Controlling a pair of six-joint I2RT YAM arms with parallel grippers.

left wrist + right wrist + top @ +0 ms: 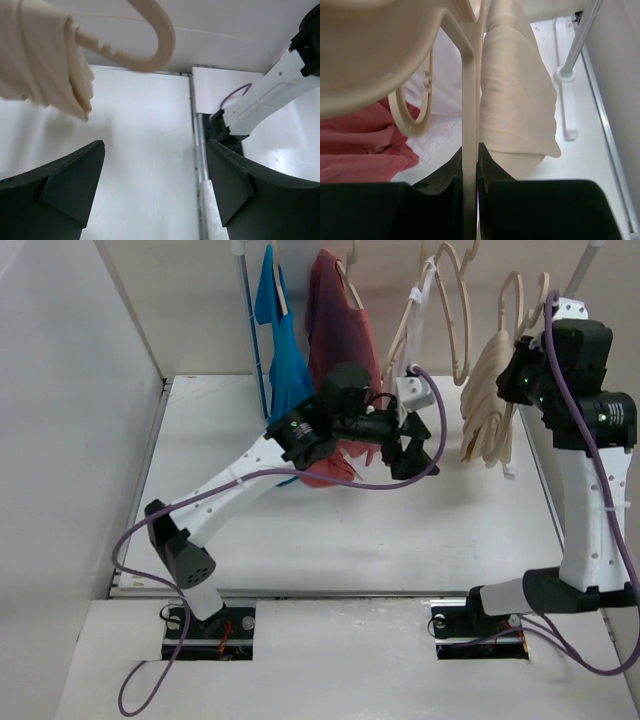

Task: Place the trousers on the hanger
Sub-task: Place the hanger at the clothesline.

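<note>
Top cam: L claw (405,447) spread open, trousers (487,405) hanging off to its right, red T-shirt (335,330) behind it. L wrist cam: fingers (65,187) wide apart, trousers up-left of them, draped on hanger (164,37), its curved end above the gap; R arm (270,95) off to right. R wrist cam: R claw (470,167) clamped tight on hanger's thin bar, trousers just ahead & right, red T-shirt to left.
</note>
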